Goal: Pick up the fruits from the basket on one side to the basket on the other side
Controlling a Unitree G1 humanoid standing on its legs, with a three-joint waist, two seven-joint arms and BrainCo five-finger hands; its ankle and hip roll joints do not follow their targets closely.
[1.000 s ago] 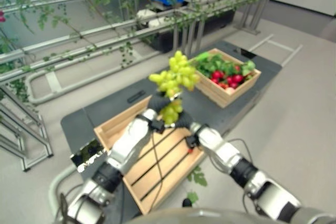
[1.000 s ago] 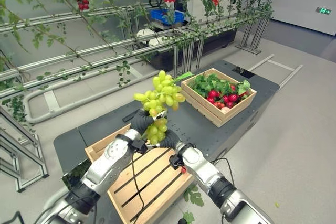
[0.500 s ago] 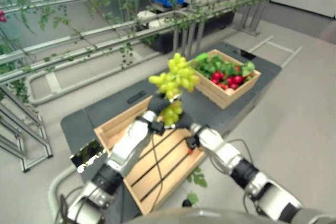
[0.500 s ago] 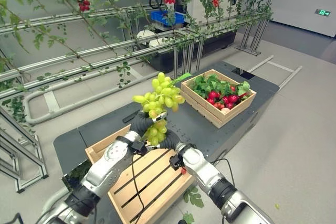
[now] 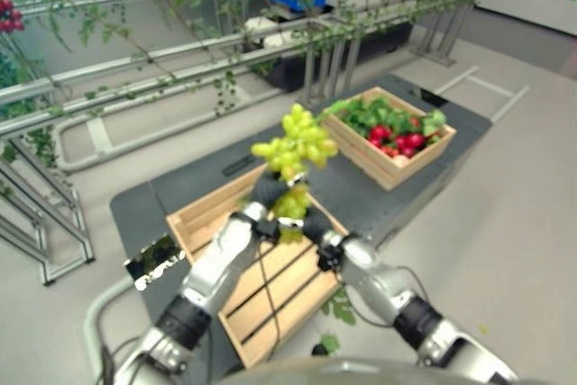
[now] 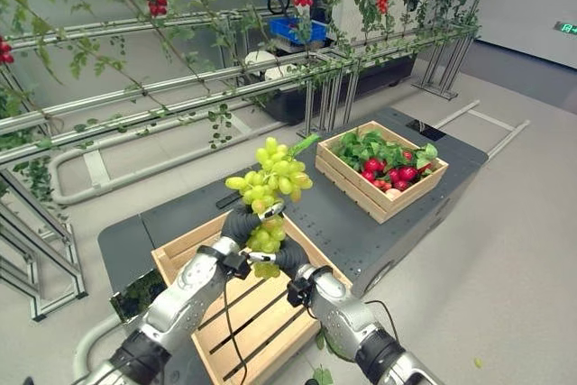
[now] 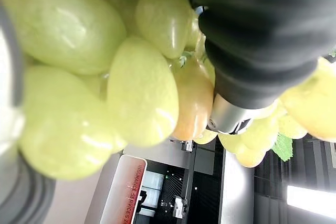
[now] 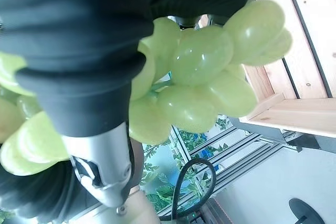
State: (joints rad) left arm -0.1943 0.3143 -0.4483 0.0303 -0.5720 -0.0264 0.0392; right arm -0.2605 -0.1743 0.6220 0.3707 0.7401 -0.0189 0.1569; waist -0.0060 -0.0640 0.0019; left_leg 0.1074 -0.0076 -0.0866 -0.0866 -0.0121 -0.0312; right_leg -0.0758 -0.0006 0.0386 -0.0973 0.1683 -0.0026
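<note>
- Near crate (image 6: pixel 180 259) sits empty under the fingers; far crate (image 6: pixel 361 188), already holding red fruit, stands well beyond them.
- Grape bunch (image 6: pixel 269 179) rises above both hands, lifted clear for carrying.
- Left hand (image 6: pixel 239 223) curls fingers round it, bearing the load; right hand (image 6: pixel 290 259) is still open by its lower grapes.

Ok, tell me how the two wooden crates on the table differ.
The near crate holds no fruit, its slatted bottom bare; the far crate is filled with red fruit and green leaves. The near crate sits under both hands, the left hand holding the grapes above it, the right hand still open; the far crate stands untouched. Both are light wood on the dark table.
</note>
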